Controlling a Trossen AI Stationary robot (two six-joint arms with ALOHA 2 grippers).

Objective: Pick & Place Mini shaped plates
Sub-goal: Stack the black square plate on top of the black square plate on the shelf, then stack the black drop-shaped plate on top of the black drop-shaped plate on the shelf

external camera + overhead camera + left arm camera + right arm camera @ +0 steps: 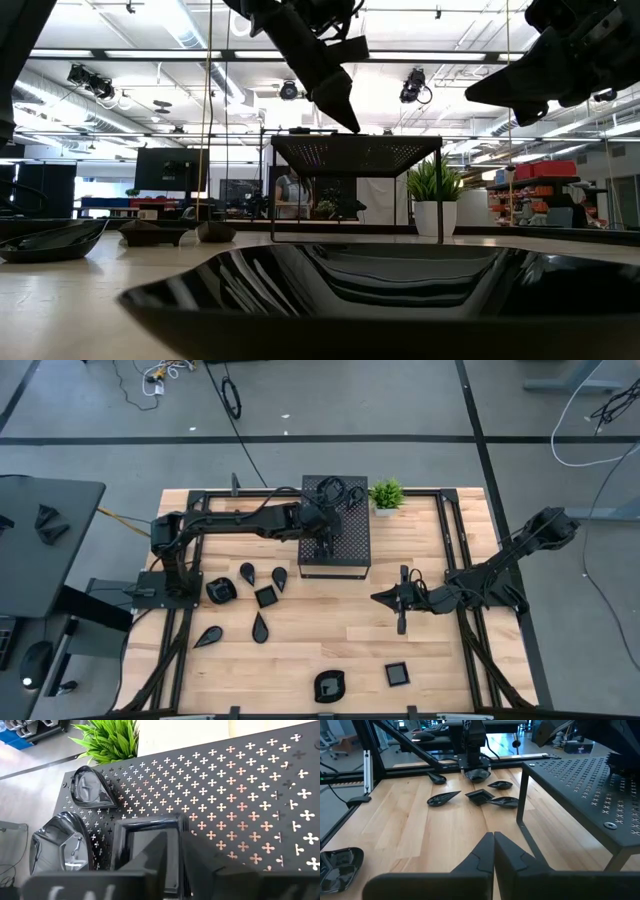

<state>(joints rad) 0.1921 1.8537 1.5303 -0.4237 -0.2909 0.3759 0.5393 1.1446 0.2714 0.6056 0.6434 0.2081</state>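
Perforated box (335, 540) beside plant (386, 494), seemingly.

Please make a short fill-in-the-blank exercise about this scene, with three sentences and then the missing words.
1. The left gripper is above the perforated black ____.
2. The right gripper hangs over the wooden table with its fingers ____.
3. Next to the box stands a small green ____.

Missing words: box; shut; plant
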